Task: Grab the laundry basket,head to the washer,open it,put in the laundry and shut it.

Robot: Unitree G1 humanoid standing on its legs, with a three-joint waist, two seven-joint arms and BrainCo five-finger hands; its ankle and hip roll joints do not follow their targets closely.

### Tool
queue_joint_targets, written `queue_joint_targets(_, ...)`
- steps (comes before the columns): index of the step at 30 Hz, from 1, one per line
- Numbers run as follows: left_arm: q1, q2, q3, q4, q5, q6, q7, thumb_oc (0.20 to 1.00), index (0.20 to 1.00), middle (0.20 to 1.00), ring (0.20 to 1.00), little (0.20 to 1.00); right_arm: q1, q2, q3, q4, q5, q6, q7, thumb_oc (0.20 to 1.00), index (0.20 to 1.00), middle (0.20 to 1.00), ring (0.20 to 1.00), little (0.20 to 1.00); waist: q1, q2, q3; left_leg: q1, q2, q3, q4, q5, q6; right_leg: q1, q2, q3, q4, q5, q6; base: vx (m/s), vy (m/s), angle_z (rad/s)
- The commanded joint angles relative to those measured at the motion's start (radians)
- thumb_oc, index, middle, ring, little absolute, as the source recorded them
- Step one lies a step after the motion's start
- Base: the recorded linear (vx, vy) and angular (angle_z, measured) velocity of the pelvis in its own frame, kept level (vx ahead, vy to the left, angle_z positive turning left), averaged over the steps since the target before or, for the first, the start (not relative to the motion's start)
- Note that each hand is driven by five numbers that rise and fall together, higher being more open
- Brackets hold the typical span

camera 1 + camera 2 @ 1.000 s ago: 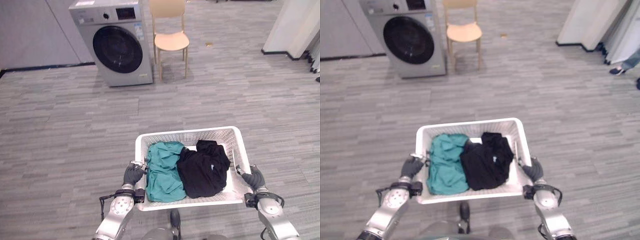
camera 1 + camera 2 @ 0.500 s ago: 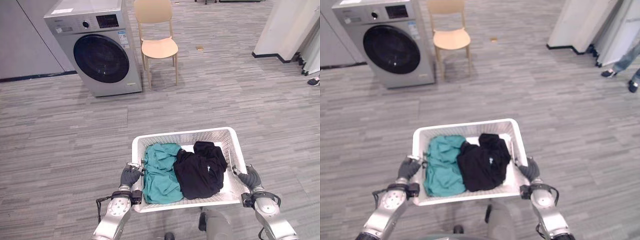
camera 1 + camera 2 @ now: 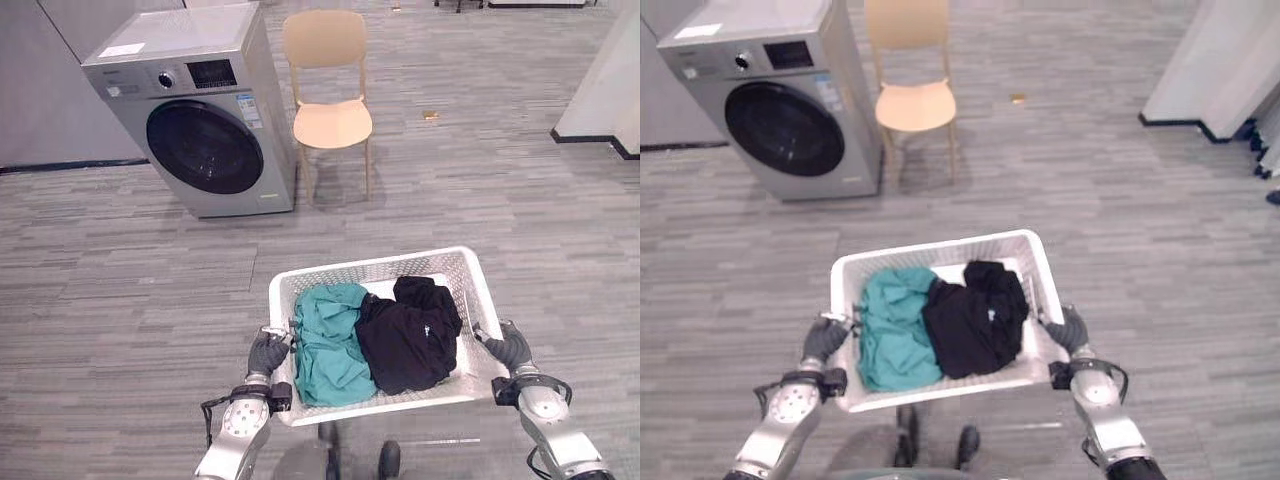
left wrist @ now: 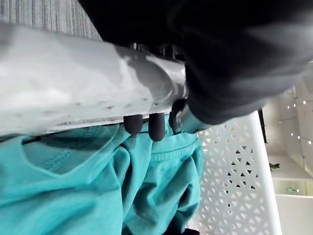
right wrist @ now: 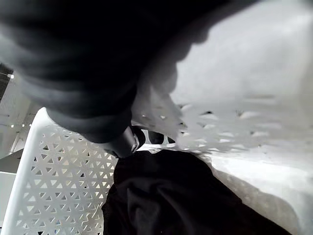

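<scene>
I carry a white perforated laundry basket low in front of me. In it lie a teal garment on the left and a black garment on the right. My left hand is curled over the basket's left rim, its dark fingertips hooked inside above the teal cloth. Gripping the right rim is my right hand, fingertips curled into the basket by the black cloth. The grey front-loading washer stands ahead at the upper left, its round dark door closed.
A light wooden chair stands right beside the washer. A white wall corner with dark skirting is at the far right. Grey plank floor lies open between me and the washer. A small object lies on the floor past the chair.
The view has shifted: washer and chair look larger and nearer than a second ago. Both hands keep the same hold on the basket, and the clothes lie unchanged.
</scene>
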Motion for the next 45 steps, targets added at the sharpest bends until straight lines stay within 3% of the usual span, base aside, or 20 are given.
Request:
queue_joint_targets(1, -0.055, 0.016, -0.021, -0.081, -0.028, -0.077, -0.040, 0.200, 0.200, 0.200, 0.200, 0.200, -0.047, 0.032, 0.000, -0.134, 0.102, -0.142, 0.063, 0.200, 0.200, 0.200, 0.200, 0.200, 0.035, 0.006, 0.002, 0.045, 0.022, 0.008, -0.058, 0.077, -0.018, 0.042, -0.056, -0.004, 0.016, -0.075, 0.112, 0.39, 0.046, -0.39)
queue_joint_targets(6, -0.042, 0.023, -0.011, -0.090, -0.023, -0.072, -0.046, 0.200, 0.200, 0.200, 0.200, 0.200, -0.041, 0.045, -0.002, -0.132, 0.099, -0.135, 0.064, 0.200, 0.200, 0.200, 0.200, 0.200, 0.070, 0.004, -0.015, 0.018, 0.054, 0.039, -0.081, 0.129, -0.020, 0.123, -0.053, 0.035, 0.033, -0.131, 0.120, 0.43, 0.153, -0.13)
queue_joint_targets(8, -0.042, 0.027, -0.010, -0.081, -0.020, -0.068, -0.048, 0.200, 0.200, 0.200, 0.200, 0.200, -0.034, 0.056, 0.002, -0.133, 0.096, -0.141, 0.070, 0.200, 0.200, 0.200, 0.200, 0.200, 0.073, -0.001, -0.036, 0.027, 0.048, 0.023, -0.050, 0.134, -0.009, 0.151, -0.081, 0.040, 0.043, -0.142, 0.139, 0.44, 0.241, -0.21)
queue_joint_targets(9, -0.043, 0.033, -0.016, -0.079, -0.018, -0.066, -0.049, 0.200, 0.200, 0.200, 0.200, 0.200, -0.031, 0.069, 0.006, -0.129, 0.103, -0.140, 0.077, 0.200, 0.200, 0.200, 0.200, 0.200, 0.074, -0.016, -0.046, 0.019, 0.033, 0.014, -0.011, 0.110, 0.007, 0.142, -0.111, 0.049, 0.082, -0.129, 0.153, 0.58, 0.395, -0.16)
queue_joint_targets(10, -0.050, 0.064, -0.010, -0.083, -0.014, -0.066, -0.053, 0.200, 0.200, 0.200, 0.200, 0.200, -0.046, 0.091, 0.020, -0.114, 0.092, -0.145, 0.085, 0.200, 0.200, 0.200, 0.200, 0.200, 0.071, -0.035, -0.046, 0.065, 0.002, 0.014, 0.024, 0.048, 0.049, 0.065, -0.154, 0.089, 0.276, -0.049, 0.180, 0.52, 0.379, -0.07)
queue_joint_targets(13, -0.051, 0.077, -0.005, -0.097, -0.024, -0.071, -0.049, 0.200, 0.200, 0.200, 0.200, 0.200, -0.060, 0.101, 0.028, -0.121, 0.084, -0.141, 0.096, 0.200, 0.200, 0.200, 0.200, 0.200, 0.043, -0.019, -0.031, 0.186, -0.009, 0.020, -0.033, 0.005, 0.067, -0.088, -0.148, 0.082, 0.377, 0.003, 0.168, 0.36, 0.236, -0.09)
queue_joint_targets(17, -0.044, 0.084, 0.001, -0.108, -0.029, -0.077, -0.051, 0.200, 0.200, 0.200, 0.200, 0.200, -0.070, 0.100, 0.033, -0.122, 0.091, -0.138, 0.099, 0.200, 0.200, 0.200, 0.200, 0.200, 0.014, -0.001, -0.012, 0.273, -0.013, 0.024, -0.078, -0.026, 0.067, -0.171, -0.136, 0.009, 0.309, -0.008, 0.157, 0.31, 0.097, 0.04)
queue_joint_targets(20, -0.045, 0.075, 0.008, -0.092, -0.017, -0.077, -0.054, 0.200, 0.200, 0.200, 0.200, 0.200, -0.066, 0.096, 0.028, -0.124, 0.097, -0.138, 0.098, 0.200, 0.200, 0.200, 0.200, 0.200, -0.023, -0.003, 0.008, 0.377, -0.037, -0.007, -0.110, -0.074, 0.061, -0.269, -0.100, -0.016, 0.157, 0.028, 0.169, 0.41, 0.053, 0.63)
queue_joint_targets(24, -0.066, 0.064, 0.008, -0.079, 0.002, -0.083, -0.053, 0.200, 0.200, 0.200, 0.200, 0.200, -0.039, 0.093, 0.015, -0.132, 0.092, -0.142, 0.103, 0.200, 0.200, 0.200, 0.200, 0.200, -0.058, -0.002, 0.013, 0.459, -0.041, -0.062, -0.106, -0.143, 0.047, -0.331, -0.085, -0.028, 0.077, 0.080, 0.188, 0.42, -0.020, 0.52)
queue_joint_targets(27, -0.065, 0.058, 0.001, -0.078, 0.009, -0.085, -0.060, 0.200, 0.200, 0.200, 0.200, 0.200, -0.007, 0.087, -0.003, -0.134, 0.095, -0.142, 0.111, 0.200, 0.200, 0.200, 0.200, 0.200, -0.076, -0.009, -0.016, 0.523, -0.043, -0.102, -0.087, -0.209, 0.028, -0.314, -0.093, -0.012, 0.077, 0.105, 0.173, 0.54, -0.103, 0.93)
queue_joint_targets(29, -0.070, 0.044, -0.015, -0.074, 0.000, -0.083, -0.058, 0.200, 0.200, 0.200, 0.200, 0.200, 0.007, 0.079, -0.004, -0.134, 0.102, -0.147, 0.110, 0.200, 0.200, 0.200, 0.200, 0.200, -0.088, 0.007, -0.032, 0.517, 0.003, -0.117, 0.014, -0.177, -0.019, -0.281, -0.080, -0.008, 0.105, 0.092, 0.146, 0.53, -0.233, 0.83)
queue_joint_targets(30, -0.074, 0.037, -0.028, -0.073, -0.015, -0.080, -0.055, 0.200, 0.200, 0.200, 0.200, 0.200, 0.002, 0.065, -0.006, -0.132, 0.106, -0.146, 0.101, 0.200, 0.200, 0.200, 0.200, 0.200, -0.085, 0.011, -0.022, 0.453, 0.040, -0.102, 0.202, -0.116, -0.053, -0.240, -0.079, -0.021, 0.109, 0.072, 0.123, 0.50, -0.325, 0.78)
queue_joint_targets(31, -0.074, 0.040, -0.029, -0.078, -0.019, -0.077, -0.056, 0.200, 0.200, 0.200, 0.200, 0.200, 0.000, 0.051, -0.014, -0.134, 0.119, -0.144, 0.091, 0.200, 0.200, 0.200, 0.200, 0.200, -0.084, -0.005, -0.016, 0.368, 0.053, -0.095, 0.341, -0.043, -0.049, -0.189, -0.068, -0.016, 0.095, 0.038, 0.088, 0.45, -0.265, 0.47)
queue_joint_targets(32, -0.074, 0.040, -0.029, -0.079, -0.023, -0.076, -0.057, 0.200, 0.200, 0.200, 0.200, 0.200, -0.001, 0.044, -0.015, -0.132, 0.122, -0.139, 0.089, 0.200, 0.200, 0.200, 0.200, 0.200, -0.074, -0.013, -0.011, 0.320, 0.043, -0.091, 0.377, -0.055, -0.032, -0.167, -0.066, -0.011, 0.090, 0.021, 0.078, 0.57, -0.216, 0.06)
queue_joint_targets(33, -0.074, 0.037, -0.031, -0.077, -0.027, -0.071, -0.060, 0.200, 0.200, 0.200, 0.200, 0.200, -0.006, 0.033, -0.022, -0.136, 0.119, -0.138, 0.081, 0.200, 0.200, 0.200, 0.200, 0.200, -0.050, -0.034, -0.001, 0.228, 0.012, -0.074, 0.303, -0.119, 0.008, -0.114, -0.069, 0.009, 0.078, -0.012, 0.082, 0.50, -0.105, -0.33)
queue_joint_targets(34, -0.075, 0.037, -0.031, -0.074, -0.025, -0.069, -0.059, 0.200, 0.200, 0.200, 0.200, 0.200, -0.007, 0.029, -0.024, -0.135, 0.120, -0.138, 0.079, 0.200, 0.200, 0.200, 0.200, 0.200, -0.043, -0.040, 0.000, 0.201, -0.004, -0.070, 0.268, -0.136, 0.019, -0.099, -0.072, 0.014, 0.075, -0.022, 0.085, 0.63, -0.045, -0.66)
queue_joint_targets(35, -0.077, 0.038, -0.032, -0.076, -0.027, -0.069, -0.057, 0.200, 0.200, 0.200, 0.200, 0.200, -0.013, 0.026, -0.023, -0.131, 0.114, -0.138, 0.073, 0.200, 0.200, 0.200, 0.200, 0.200, -0.018, -0.026, 0.009, 0.137, -0.020, -0.073, 0.148, -0.063, 0.009, -0.056, -0.052, 0.042, 0.073, -0.051, 0.085, 0.43, 0.042, -0.72)
queue_joint_targets(37, -0.078, 0.037, -0.032, -0.076, -0.021, -0.067, -0.052, 0.200, 0.200, 0.200, 0.200, 0.200, -0.013, 0.030, -0.027, -0.125, 0.107, -0.140, 0.063, 0.200, 0.200, 0.200, 0.200, 0.200, -0.009, -0.011, 0.008, 0.114, -0.021, -0.072, 0.073, 0.004, -0.002, -0.026, -0.033, 0.054, 0.078, -0.072, 0.081, 0.38, 0.109, -0.52)
queue_joint_targets(41, -0.074, 0.035, -0.029, -0.067, -0.014, -0.066, -0.056, 0.200, 0.200, 0.200, 0.200, 0.200, -0.014, 0.043, -0.019, -0.111, 0.090, -0.139, 0.071, 0.200, 0.200, 0.200, 0.200, 0.200, -0.002, 0.001, -0.009, 0.168, -0.031, -0.084, 0.015, -0.010, 0.015, -0.013, -0.034, 0.077, 0.126, -0.108, 0.096, 0.20, 0.123, -0.84)
queue_joint_targets(45, -0.069, 0.062, -0.015, -0.060, -0.007, -0.064, -0.057, 0.200, 0.200, 0.200, 0.200, 0.200, -0.044, 0.075, 0.007, -0.077, 0.065, -0.133, 0.085, 0.200, 0.200, 0.200, 0.200, 0.200, -0.005, 0.009, -0.001, 0.243, -0.027, -0.048, -0.002, -0.050, 0.058, -0.141, -0.080, 0.120, 0.355, -0.063, 0.152, 0.12, 0.105, -0.47)
